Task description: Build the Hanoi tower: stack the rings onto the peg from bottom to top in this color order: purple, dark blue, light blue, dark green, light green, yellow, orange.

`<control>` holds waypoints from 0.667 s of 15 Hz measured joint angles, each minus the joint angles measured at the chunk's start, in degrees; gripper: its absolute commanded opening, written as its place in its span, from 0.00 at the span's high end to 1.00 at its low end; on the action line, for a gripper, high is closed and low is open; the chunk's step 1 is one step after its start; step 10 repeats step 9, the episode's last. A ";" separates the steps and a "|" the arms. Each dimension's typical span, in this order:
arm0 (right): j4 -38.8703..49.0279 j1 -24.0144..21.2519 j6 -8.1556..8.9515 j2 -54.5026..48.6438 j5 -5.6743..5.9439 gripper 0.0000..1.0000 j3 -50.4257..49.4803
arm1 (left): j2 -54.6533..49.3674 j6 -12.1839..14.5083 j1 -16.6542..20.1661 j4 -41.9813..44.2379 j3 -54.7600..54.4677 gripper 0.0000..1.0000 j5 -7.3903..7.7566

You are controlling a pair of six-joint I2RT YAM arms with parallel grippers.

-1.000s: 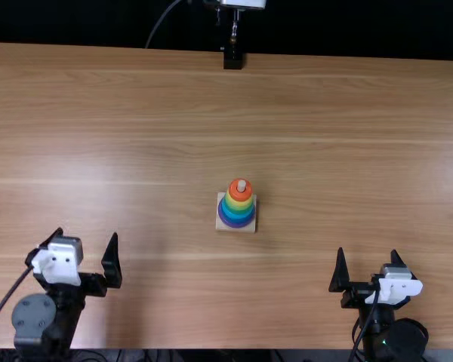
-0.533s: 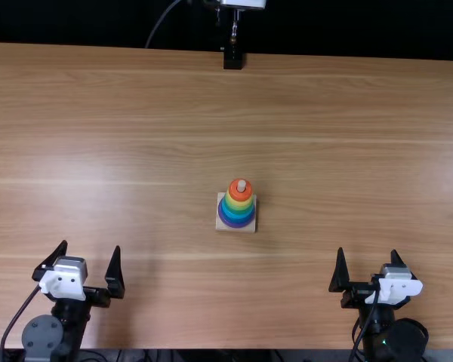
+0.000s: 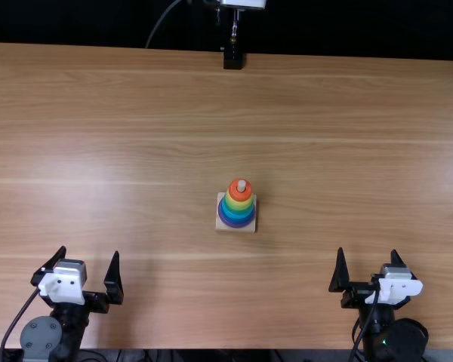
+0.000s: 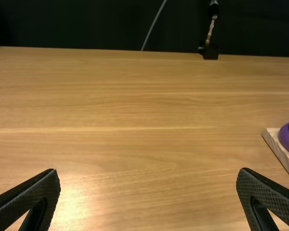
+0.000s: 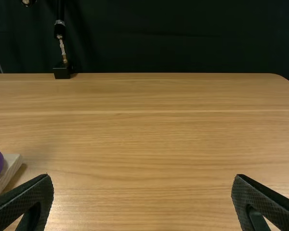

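- Dark cloth (image 3: 347, 26) backs our light brown table (image 3: 136, 151), whose flat top keeps the toy level.
- Left gripper (image 3: 89, 253) sits near the close edge, fingers spread and holding nothing, probably to leave finished work undisturbed.
- Mid-table, we see the ring tower on its square base (image 3: 249, 228): purple ring (image 3: 236, 225) lowest, orange ring (image 3: 240, 197) highest, the peg (image 3: 241, 186) keeping them centred. From so steeply above, we can't quite separate the blues and greens.
- Right gripper (image 3: 368, 252) is also parted and empty, well apart, since we'd judge nothing needs lifting.
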 measured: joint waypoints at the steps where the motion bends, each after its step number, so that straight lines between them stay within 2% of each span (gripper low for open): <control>1: 0.00 0.00 0.00 0.00 0.02 0.00 0.00 | 0.02 0.11 0.00 -1.90 0.44 0.00 0.09; 10: -0.02 0.00 0.00 0.00 0.00 0.00 0.00 | 0.00 0.11 0.02 -3.87 0.87 0.00 0.35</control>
